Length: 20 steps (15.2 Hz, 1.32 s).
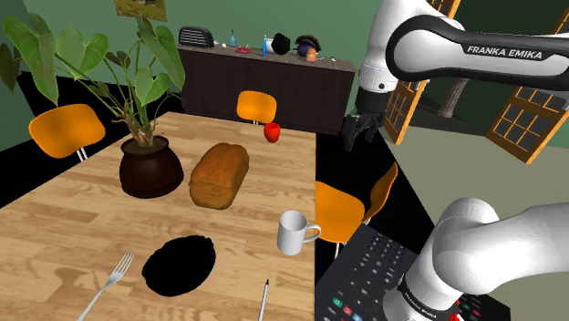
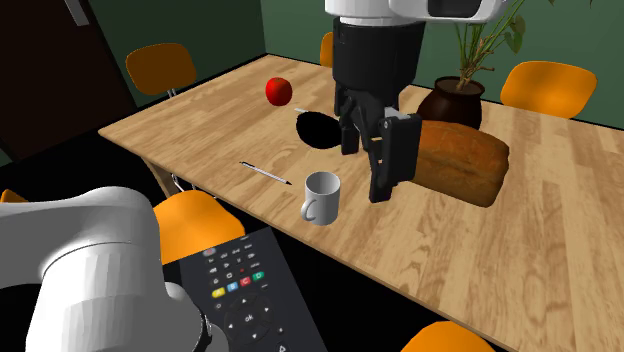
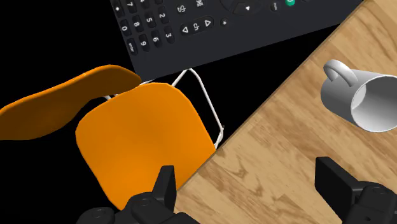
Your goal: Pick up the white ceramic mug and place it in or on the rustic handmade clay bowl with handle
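The white mug (image 1: 294, 232) stands upright near the table edge, its handle toward the stand; it also appears as the mug (image 2: 322, 196) and the mug (image 3: 362, 98). The bowl (image 1: 180, 264) is drawn as a flat black shape on the wood, seen again as the bowl (image 2: 320, 128) behind the hand. My gripper (image 1: 356, 135) hangs open high over the table's edge, beside the mug and apart from it. The gripper (image 3: 249, 184) holds nothing, its fingers (image 3: 162, 188) wide apart. In the second exterior view the gripper (image 2: 364, 172) hovers next to the mug.
A bread loaf (image 1: 219, 173), a potted plant (image 1: 149, 164) and a red apple (image 1: 272, 132) sit farther along the wooden table (image 1: 82, 228). A fork (image 1: 114, 278) and a pen (image 1: 263, 296) lie by the bowl. An orange chair (image 3: 143, 137) stands below the gripper.
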Each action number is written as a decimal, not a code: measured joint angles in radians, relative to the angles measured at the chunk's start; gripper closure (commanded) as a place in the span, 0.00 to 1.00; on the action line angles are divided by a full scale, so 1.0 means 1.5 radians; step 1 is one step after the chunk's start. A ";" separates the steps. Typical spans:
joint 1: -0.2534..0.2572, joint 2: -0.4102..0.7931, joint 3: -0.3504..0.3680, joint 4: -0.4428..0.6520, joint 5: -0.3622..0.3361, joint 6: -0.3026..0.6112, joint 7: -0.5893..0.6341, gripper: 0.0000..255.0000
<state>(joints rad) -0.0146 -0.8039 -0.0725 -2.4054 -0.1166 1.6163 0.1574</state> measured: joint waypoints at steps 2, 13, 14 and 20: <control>0.002 -0.002 0.004 -0.010 0.003 0.008 0.005 0.00; 0.057 0.045 0.082 -0.166 0.073 0.229 0.095 0.00; 0.064 0.049 0.090 -0.181 0.080 0.251 0.104 0.00; 0.101 0.129 0.144 -0.228 0.118 0.391 0.157 0.00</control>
<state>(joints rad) 0.1369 -0.6098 0.1430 -2.7470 0.0605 2.2032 0.3926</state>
